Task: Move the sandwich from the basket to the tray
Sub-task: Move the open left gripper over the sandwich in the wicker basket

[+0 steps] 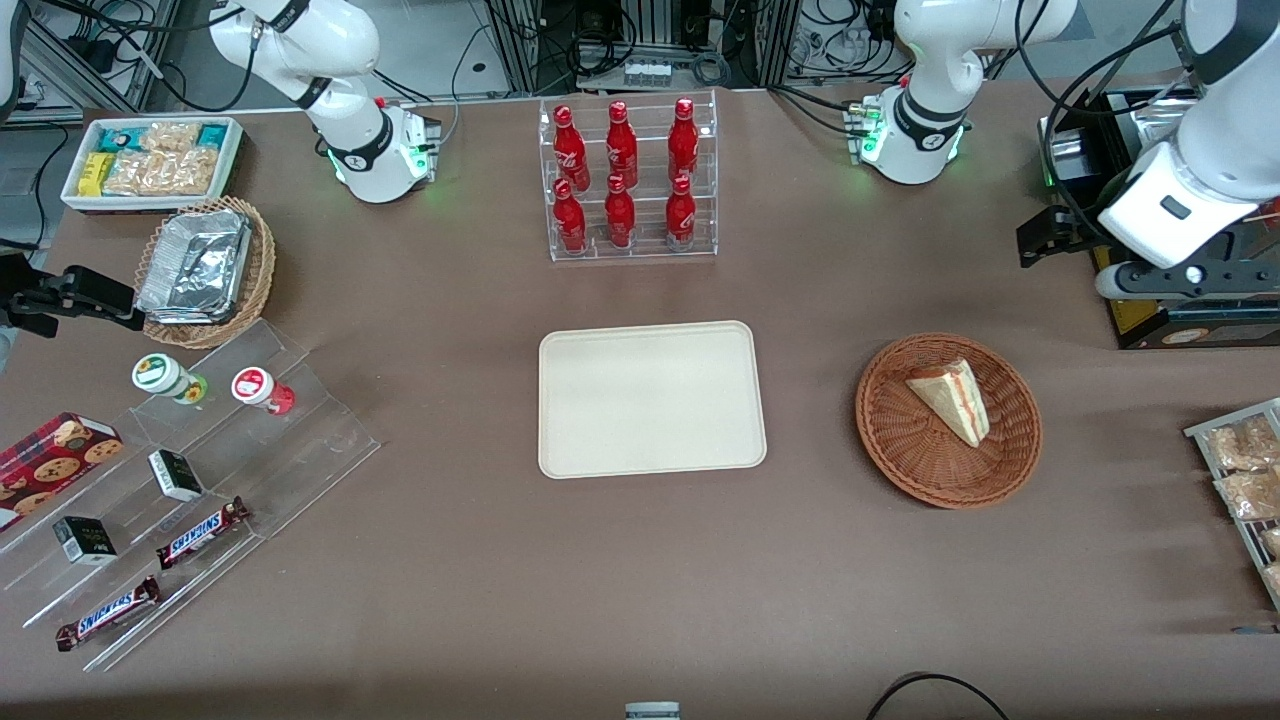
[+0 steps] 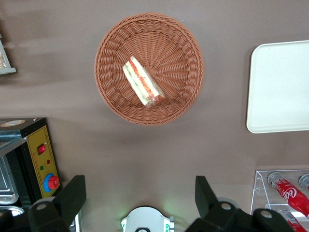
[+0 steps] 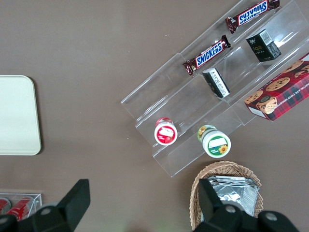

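The sandwich, a pale wedge with red and green filling on its edge, lies in the round reddish-brown basket. The cream tray lies bare at the table's middle, beside the basket. My gripper hangs high over the table toward the working arm's end, farther from the front camera than the basket. It is open wide, with nothing between its black fingers.
A clear rack of red cola bottles stands farther back than the tray. A black box with a yellow panel sits below my gripper. A rack of snack packets lies at the table's edge near the basket.
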You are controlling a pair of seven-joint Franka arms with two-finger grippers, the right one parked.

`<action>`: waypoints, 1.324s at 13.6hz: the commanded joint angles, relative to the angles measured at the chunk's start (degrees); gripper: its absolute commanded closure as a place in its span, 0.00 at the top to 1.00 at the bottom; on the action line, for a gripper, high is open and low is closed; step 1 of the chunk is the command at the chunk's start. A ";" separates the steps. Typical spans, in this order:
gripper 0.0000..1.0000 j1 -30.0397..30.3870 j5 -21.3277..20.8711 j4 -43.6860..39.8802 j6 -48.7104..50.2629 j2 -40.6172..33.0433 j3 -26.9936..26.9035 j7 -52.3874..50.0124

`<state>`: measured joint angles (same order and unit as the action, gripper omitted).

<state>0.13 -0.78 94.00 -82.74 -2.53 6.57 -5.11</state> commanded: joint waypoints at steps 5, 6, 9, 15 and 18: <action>1.00 0.05 0.87 -0.84 0.66 3.14 0.81 0.63; 1.00 -0.13 0.87 0.21 -0.30 3.75 1.16 0.55; 1.00 -0.39 0.61 7.84 -8.63 3.58 1.17 0.28; 1.00 0.04 0.34 20.77 -26.48 4.20 0.99 -0.33; 1.00 0.40 0.25 21.93 -30.45 7.35 0.64 -0.51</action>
<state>0.29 -0.41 115.37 -111.20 3.61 7.39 -5.14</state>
